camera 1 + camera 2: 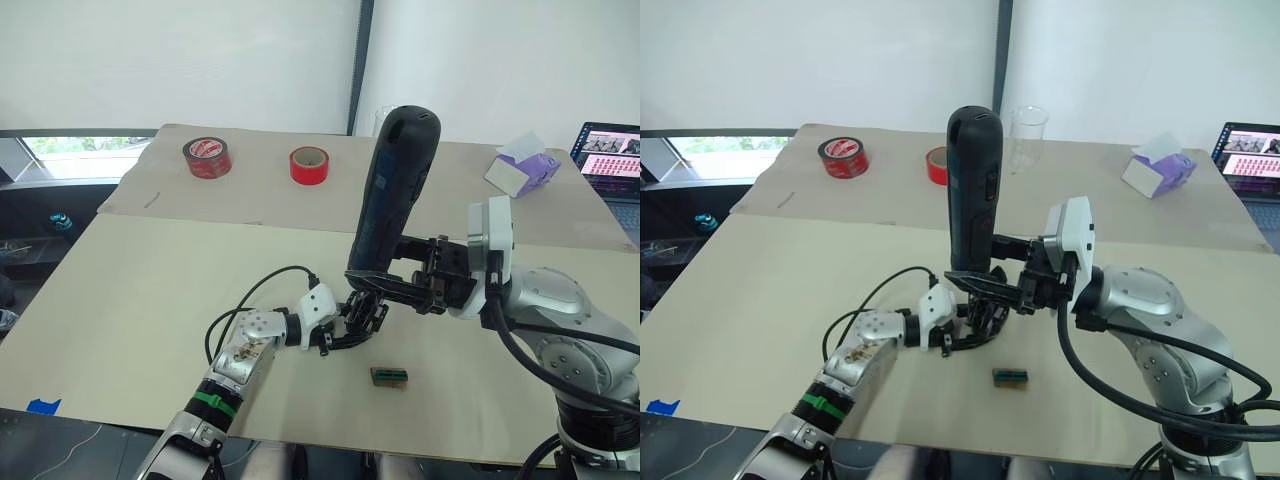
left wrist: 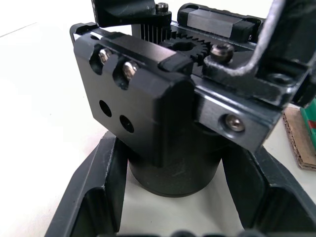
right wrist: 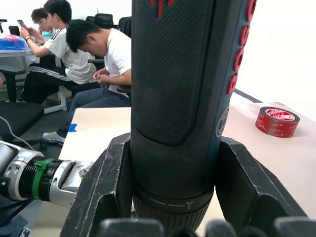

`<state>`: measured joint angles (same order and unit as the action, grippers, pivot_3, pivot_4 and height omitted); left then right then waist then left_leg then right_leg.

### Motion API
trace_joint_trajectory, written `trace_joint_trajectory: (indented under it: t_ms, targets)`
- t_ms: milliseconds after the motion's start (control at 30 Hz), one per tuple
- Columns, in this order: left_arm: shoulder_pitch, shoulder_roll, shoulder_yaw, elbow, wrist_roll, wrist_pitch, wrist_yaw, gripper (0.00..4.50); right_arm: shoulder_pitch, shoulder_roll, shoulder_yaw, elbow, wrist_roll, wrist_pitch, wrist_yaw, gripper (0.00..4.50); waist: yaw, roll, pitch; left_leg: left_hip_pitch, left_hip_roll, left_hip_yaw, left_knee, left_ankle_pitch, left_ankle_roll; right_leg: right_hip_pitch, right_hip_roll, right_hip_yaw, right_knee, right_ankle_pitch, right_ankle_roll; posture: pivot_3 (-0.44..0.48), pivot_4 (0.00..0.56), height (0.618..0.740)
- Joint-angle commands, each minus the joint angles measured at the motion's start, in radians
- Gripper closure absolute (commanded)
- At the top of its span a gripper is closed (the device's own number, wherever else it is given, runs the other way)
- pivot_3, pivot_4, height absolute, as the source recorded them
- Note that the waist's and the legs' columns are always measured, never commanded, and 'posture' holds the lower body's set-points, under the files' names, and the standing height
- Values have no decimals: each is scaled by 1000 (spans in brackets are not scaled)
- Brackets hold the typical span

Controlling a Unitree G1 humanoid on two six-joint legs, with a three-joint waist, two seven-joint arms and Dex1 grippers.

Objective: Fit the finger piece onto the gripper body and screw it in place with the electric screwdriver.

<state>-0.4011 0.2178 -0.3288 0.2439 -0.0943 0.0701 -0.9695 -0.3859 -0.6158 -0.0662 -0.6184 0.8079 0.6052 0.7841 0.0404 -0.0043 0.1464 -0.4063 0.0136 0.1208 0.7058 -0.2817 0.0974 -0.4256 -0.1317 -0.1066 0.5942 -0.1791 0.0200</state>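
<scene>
So: right pincer (image 1: 395, 285) is pinching the electric screwdriver (image 1: 392, 190) low on its barrel, one black finger (image 3: 106, 187) on each side of the grip. Tool stands nearly upright, top leaning slightly away from the robot, bit end down, directly over the gripper body (image 1: 362, 318). Bit itself can't be made out from the head views.

Left pincer (image 1: 335, 330) is clamped on the gripper body, holding it on the bench (image 1: 150, 300). Wrist view: fingers (image 2: 94, 197) flank the round black base of the gripper body, with the blocky bracket, two screw heads, two empty holes and a small gear above. Can't tell whether the finger piece is already seated; no loose one is distinguishable.

Relative to the gripper body:
- small green-and-brown block (image 1: 389, 375) just beside it, toward the robot and to the right, flat on the bench, not touching.
- dark red tape roll (image 1: 207, 157) and bright red tape roll (image 1: 310, 165) well apart, at the far side of the bench, to the left.
- clear plastic cup (image 1: 1026, 135) far side, behind the screwdriver.
- purple-and-white tissue box (image 1: 522, 165) far right, laptop (image 1: 612, 160) beyond it at the edge.

Right wrist view also shows seated people (image 3: 96, 54) in the background.
</scene>
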Motion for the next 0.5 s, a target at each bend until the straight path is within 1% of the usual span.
trace_joint_trajectory:
  t_ms: [33, 500]
  targets:
    - [20, -3, -43, 25, 13, 29, -19, 2225, -26, -5, -34, -28, 6, -47, 7, 2580, 0, 0, 0, 0, 0, 0, 0, 0, 0, 0, 0, 0, 0, 0, 0, 0, 150, 740]
    - [23, -7, -42, 23, 12, 32, -15, 2225, -35, 0, -34, -29, 0, -47, 14, 2580, 0, 0, 0, 0, 0, 0, 0, 0, 0, 0, 0, 0, 0, 0, 0, 0, 150, 740]
